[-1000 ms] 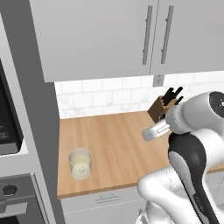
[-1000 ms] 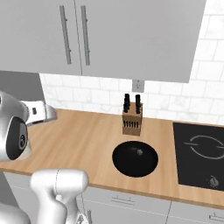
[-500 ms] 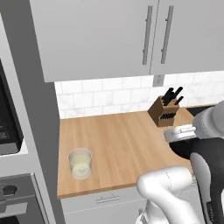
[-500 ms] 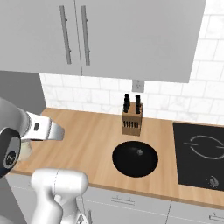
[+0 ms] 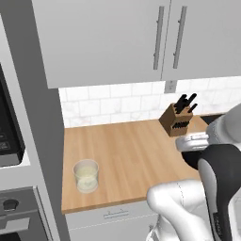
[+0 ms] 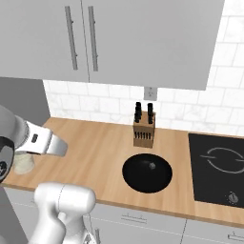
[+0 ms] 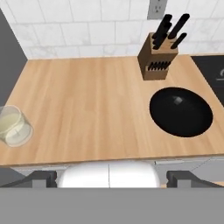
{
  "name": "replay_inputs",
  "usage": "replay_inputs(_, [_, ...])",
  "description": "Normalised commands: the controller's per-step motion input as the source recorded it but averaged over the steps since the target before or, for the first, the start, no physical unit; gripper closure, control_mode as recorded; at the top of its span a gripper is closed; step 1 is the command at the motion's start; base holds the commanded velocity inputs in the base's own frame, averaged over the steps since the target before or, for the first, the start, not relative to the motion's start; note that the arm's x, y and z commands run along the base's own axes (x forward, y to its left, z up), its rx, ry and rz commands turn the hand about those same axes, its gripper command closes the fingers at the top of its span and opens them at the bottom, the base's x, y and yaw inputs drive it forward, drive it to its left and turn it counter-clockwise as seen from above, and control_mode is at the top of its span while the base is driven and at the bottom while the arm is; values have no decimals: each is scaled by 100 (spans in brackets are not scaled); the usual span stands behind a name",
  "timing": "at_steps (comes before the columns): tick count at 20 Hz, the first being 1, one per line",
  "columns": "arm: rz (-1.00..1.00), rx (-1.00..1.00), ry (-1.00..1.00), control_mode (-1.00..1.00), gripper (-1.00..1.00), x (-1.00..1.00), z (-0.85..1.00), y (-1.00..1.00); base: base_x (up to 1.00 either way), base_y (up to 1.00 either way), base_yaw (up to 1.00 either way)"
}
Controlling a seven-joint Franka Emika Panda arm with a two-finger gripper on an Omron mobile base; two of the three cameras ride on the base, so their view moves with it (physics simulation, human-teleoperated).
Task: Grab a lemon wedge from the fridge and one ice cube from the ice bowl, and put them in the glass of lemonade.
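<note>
The arm has swung right, away from the glass of lemonade (image 5: 86, 175). Its gripper (image 7: 111, 177) is wide open, empty. That glass looks fragile; leave it standing.

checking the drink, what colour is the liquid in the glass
Pale yellow, clearest in the left base view: glass of lemonade.

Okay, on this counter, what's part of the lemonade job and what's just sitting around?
Belongs to the job:
glass of lemonade
claw, open and empty
black ice bowl

Just lying about:
knife block
cooktop
wall outlet
</note>
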Motion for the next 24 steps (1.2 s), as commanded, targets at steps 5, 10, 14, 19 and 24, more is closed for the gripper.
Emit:
replay_inputs(5, [0, 0, 0, 100, -100, -2, -7, -1, -22, -3, 0])
replay_inputs(10, [0, 0, 0, 100, -100, 0, 0, 0, -91, 0, 0])
replay_inputs(14, [0, 0, 0, 100, -100, 0, 0, 0, -59, 39, 0])
replay_inputs(19, [0, 0, 0, 100, -100, 0, 0, 0, -4, 96, 0])
replay_inputs(24, [0, 0, 0, 100, -100, 0, 0, 0, -14, 100, 0])
